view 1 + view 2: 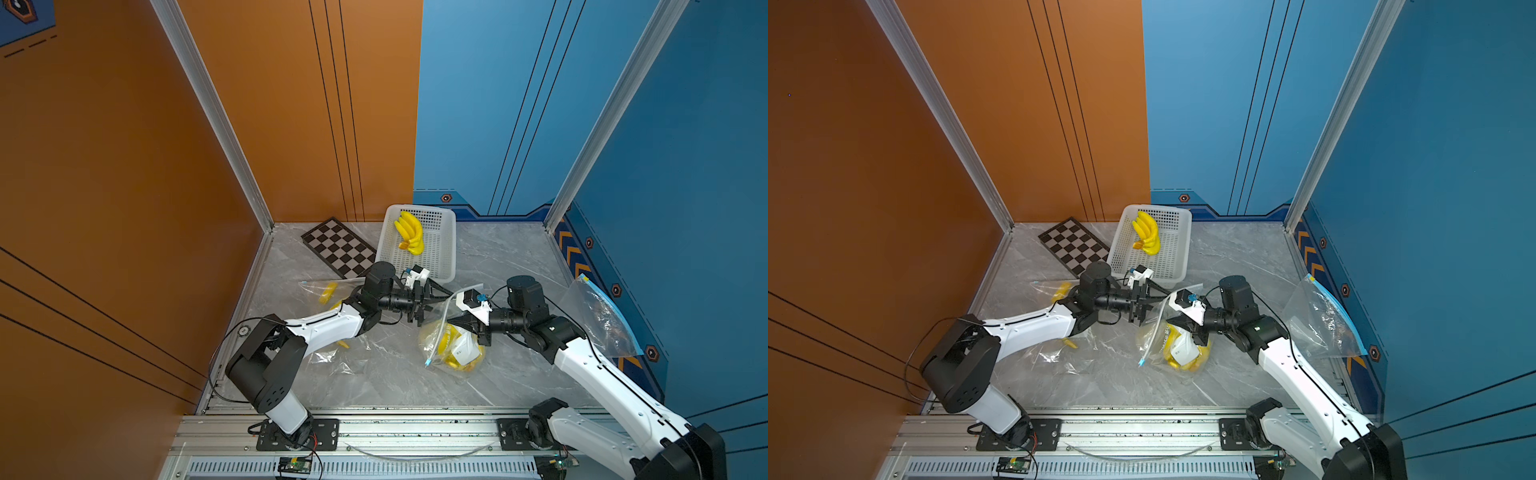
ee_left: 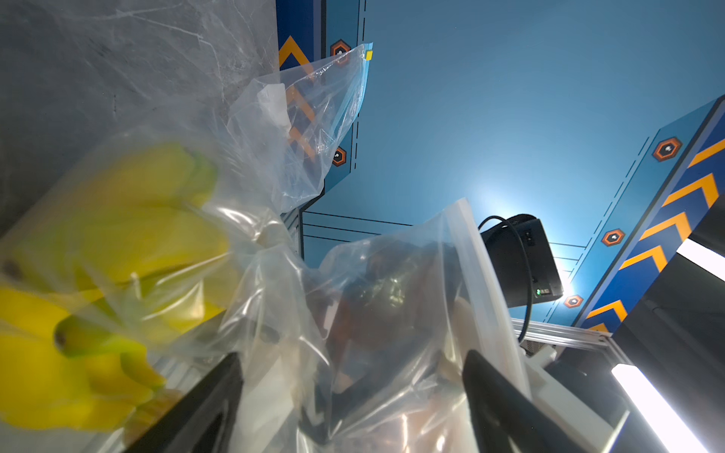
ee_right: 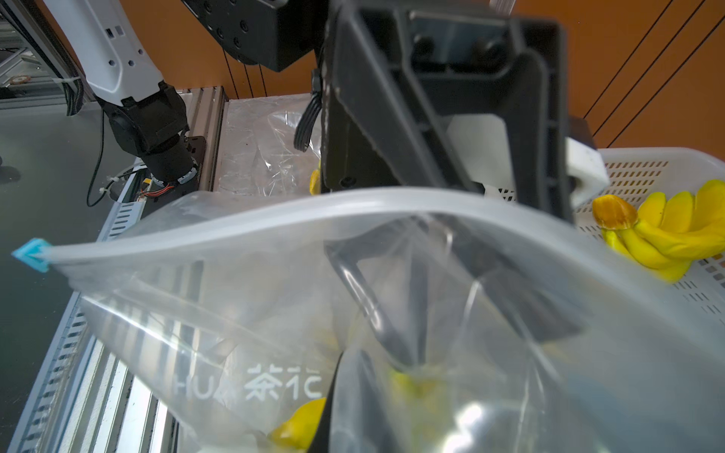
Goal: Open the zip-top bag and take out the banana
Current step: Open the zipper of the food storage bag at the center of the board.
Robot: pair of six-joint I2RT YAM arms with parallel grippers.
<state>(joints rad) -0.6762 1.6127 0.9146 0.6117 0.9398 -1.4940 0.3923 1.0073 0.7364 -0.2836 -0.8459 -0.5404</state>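
The zip-top bag [image 1: 434, 338] is sitting mid-bench, toward the right side and nearer the front edge than the back. The banana [image 1: 445, 341] bunch is lying inside it, under a white label [image 1: 463, 349]. The zipper strip [image 3: 314, 208] is running along the raised mouth, with the blue slider [image 3: 33, 255] sitting at the end nearest the front edge. Cannot tell whether the seal is parted anywhere.

The right gripper [image 1: 454, 321] is pinching bag film near the strip, jaws fully together on plastic, holding the mouth up off the bench. The left gripper [image 1: 439, 301] is hovering beside the raised end of the strip, jaws standing nearly wide open, gripping nothing. In the left wrist view film is bulging between the fingers [image 2: 498, 400] and the strip is lying against one of them.

Risks, by my read: the left jaws closing on both bag walls at once, so pulling is only dragging the whole bag instead of parting it. Thin film slipping out of the right pinch, dropping the mouth. Pulling too hard and lifting the loaded bag, or tearing it. The two grippers are working near each other, so a bump is possible. The white basket [image 1: 440, 249] near the back edge, holding another bunch [image 1: 409, 232], is sitting near the left gripper and could get knocked.
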